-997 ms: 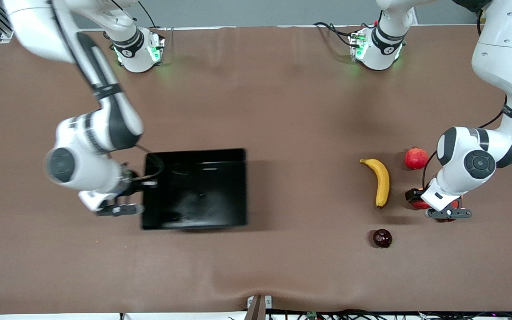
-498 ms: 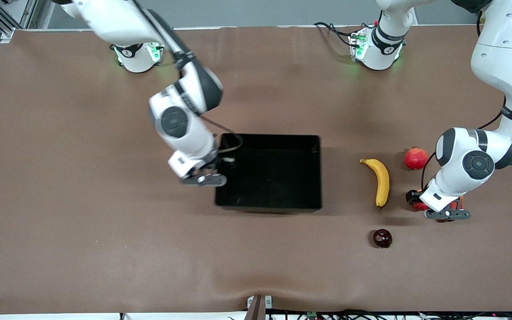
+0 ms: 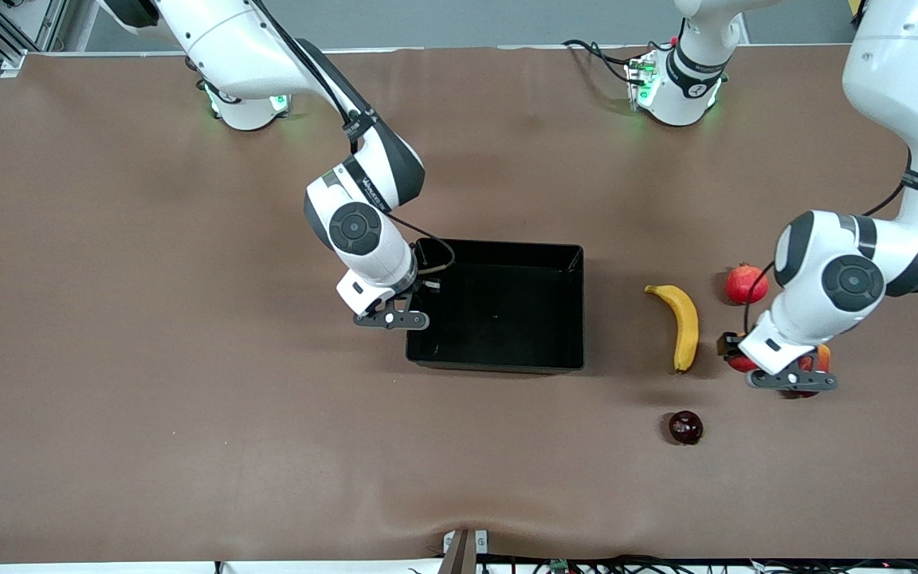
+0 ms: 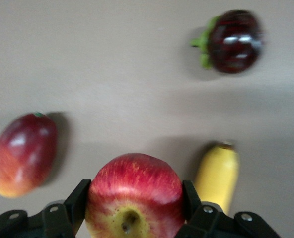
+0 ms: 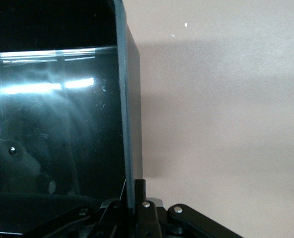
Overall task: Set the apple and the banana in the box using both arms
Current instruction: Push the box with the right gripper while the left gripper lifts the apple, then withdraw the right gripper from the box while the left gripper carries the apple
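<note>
While the right gripper pinches the wall of the black box at the end toward the right arm's base, the left gripper has its fingers clamped on the apple, one on each side, as the left wrist view shows.

Step in hand, by my read: apple pick just made; the box looks brought toward the fruit by the right arm. Banana not yet picked; it lies on the brown table between the box and the apple, apart from both.

Next move prob. calls for lifting the apple clear, carrying it over the banana w/o clipping it, and letting go inside the box. The box interior looks empty.

Other fruit near the apple: a pomegranate farther from the front camera, a mango just beside it, and a dark mangosteen nearer the camera. None belongs in the box.
</note>
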Motion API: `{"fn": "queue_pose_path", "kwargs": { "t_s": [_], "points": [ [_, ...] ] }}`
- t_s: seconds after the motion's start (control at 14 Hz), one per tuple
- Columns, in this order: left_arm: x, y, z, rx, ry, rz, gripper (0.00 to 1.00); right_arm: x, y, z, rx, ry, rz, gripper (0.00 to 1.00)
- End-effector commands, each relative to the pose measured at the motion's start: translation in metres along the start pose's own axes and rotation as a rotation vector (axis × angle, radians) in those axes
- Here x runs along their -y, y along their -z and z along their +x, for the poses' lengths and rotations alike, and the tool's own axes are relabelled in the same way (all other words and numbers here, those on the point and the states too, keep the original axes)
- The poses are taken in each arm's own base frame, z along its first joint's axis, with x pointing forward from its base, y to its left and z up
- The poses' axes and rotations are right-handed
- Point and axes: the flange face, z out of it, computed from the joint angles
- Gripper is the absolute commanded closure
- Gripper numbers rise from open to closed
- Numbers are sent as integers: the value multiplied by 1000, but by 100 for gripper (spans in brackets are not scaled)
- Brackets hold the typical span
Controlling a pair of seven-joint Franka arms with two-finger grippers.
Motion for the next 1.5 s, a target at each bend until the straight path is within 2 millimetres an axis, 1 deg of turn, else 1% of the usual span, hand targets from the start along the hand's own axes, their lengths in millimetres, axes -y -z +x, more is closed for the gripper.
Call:
{"fn": "queue_pose_path", "kwargs": {
  "t_s": [0.0,0.07,0.14,0.21,0.28,0.36,0.43,0.5,0.57,0.64,0.71,0.78,0.93,1.0,1.07,1.14,1.28,1.35,1.42],
  "points": [
    [-52,23,-9,25,78,-17,85,7,-9,-6,-22,-2,18,100],
    [-71,31,-9,26,110,-27,85,5,-17,-8,-25,-4,18,100],
    [-94,39,-13,33,129,-34,86,4,-18,-8,-29,-4,20,100],
    [-112,50,-14,37,153,-37,86,3,-19,-7,-25,-5,17,70],
    [-130,60,-16,46,167,-35,86,2,-19,-7,-24,-8,17,10],
    [-150,71,-19,50,182,-34,86,1,-19,-6,-22,-16,17,0],
    [-168,78,-22,50,209,-29,86,-3,-17,-3,-21,-23,15,0],
    [-189,85,-24,41,233,-38,86,-4,-12,-1,-26,-27,19,0],
    [-210,89,-27,35,254,-45,86,-4,-2,1,-37,-30,28,0],
    [-231,92,-28,32,274,-58,86,-8,15,5,-42,-37,32,0],
    [-248,97,-31,28,286,-63,86,-16,32,12,-43,-52,35,0],
    [-258,99,-32,31,295,-68,86,-28,50,21,-45,-77,45,0],
    [-290,104,-40,33,307,-78,86,-41,81,35,-81,-96,70,0],
    [-306,100,-47,41,310,-81,85,-49,94,41,-97,-107,79,0],
    [-327,93,-58,55,311,-76,85,-57,104,45,-108,-120,85,0],
    [-345,79,-69,74,314,-66,85,-68,114,50,-114,-136,86,0],
    [-363,53,-74,106,316,-55,85,-106,140,66,-118,-148,80,0],
    [-367,41,-77,107,316,-33,84,-121,153,70,-117,-127,74,0],
    [-372,31,-80,98,309,-9,84,-144,167,74,-102,-111,63,0]
  ]
}}
